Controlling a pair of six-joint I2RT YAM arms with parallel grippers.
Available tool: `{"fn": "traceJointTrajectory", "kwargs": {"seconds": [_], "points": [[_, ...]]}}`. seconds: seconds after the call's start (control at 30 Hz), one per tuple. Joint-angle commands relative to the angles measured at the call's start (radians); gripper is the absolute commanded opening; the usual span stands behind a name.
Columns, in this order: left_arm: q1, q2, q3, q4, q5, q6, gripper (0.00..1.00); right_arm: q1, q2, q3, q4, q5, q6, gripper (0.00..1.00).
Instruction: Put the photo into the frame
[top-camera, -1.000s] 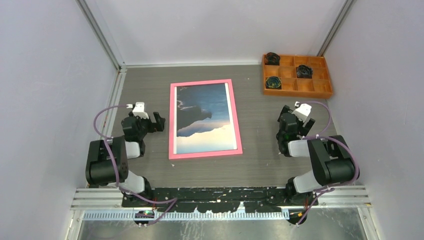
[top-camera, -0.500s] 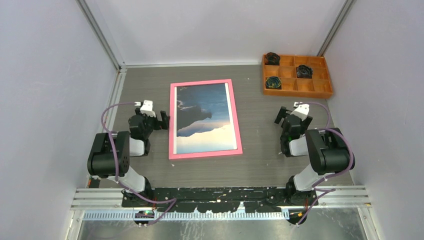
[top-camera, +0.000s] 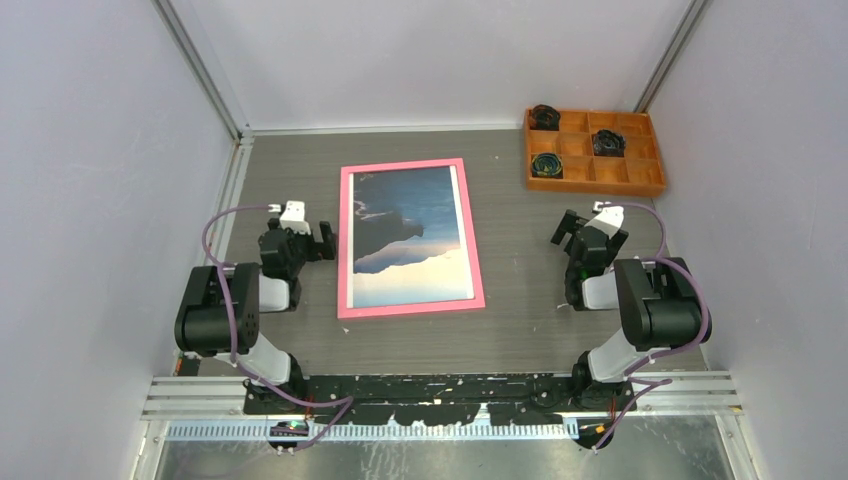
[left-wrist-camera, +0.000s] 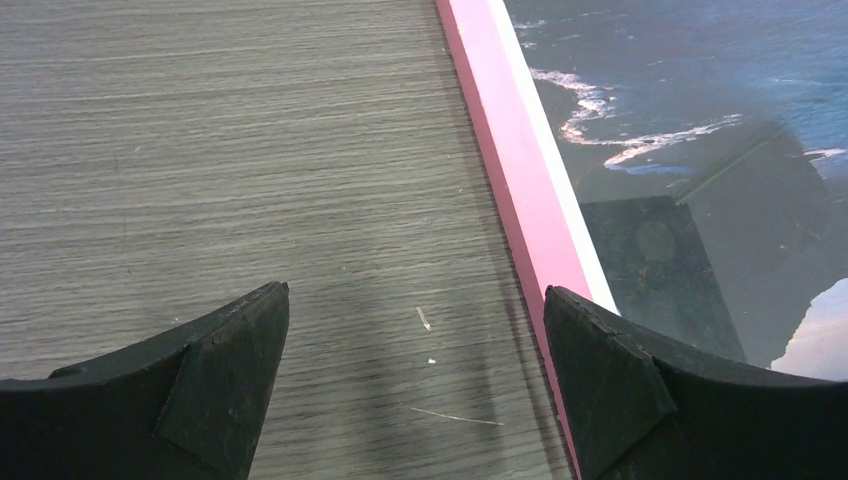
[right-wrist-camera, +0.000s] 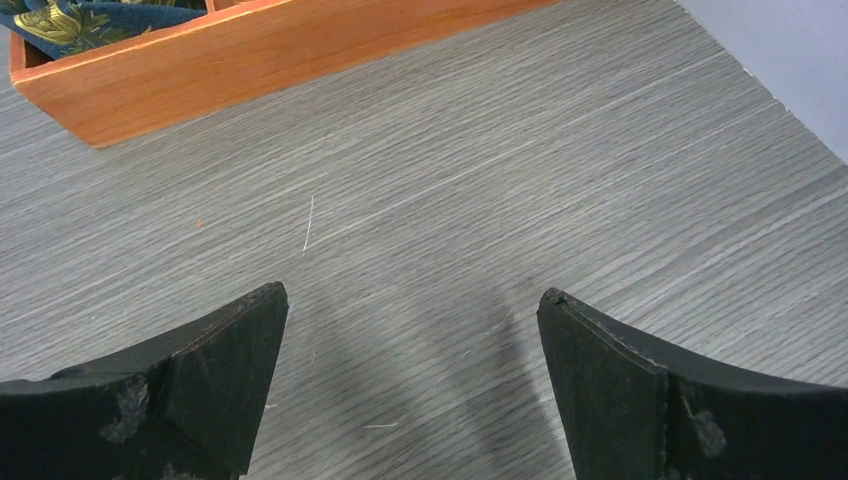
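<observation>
Left gripper (top-camera: 322, 240) had crept up beside the frame (top-camera: 411, 306), jaws wide; right gripper (top-camera: 566, 230) hung open, well apart. Photo (top-camera: 410, 235) lay inside it, looking light, glossy, slippery; the stiff pink border seemed the safer hold.

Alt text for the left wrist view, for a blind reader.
The long edge of a pink rectangular picture frame crosses the grey wood-grain table, with a glossy blue seascape photo inside it. The left gripper holds its black fingers open and empty.
</observation>
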Motion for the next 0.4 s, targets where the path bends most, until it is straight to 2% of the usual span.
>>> {"fn": "traceJointTrajectory", "kwargs": {"seconds": [0.0, 0.37], "points": [[-0.014, -0.019, 0.023, 0.006, -0.043, 0.016, 1.0, 0.002, -0.023, 0.012, 0.037, -0.001, 0.014, 1.0], [-0.024, -0.025, 0.019, 0.003, -0.057, 0.017, 1.0, 0.001, -0.023, 0.012, 0.037, -0.001, 0.013, 1.0]]}}
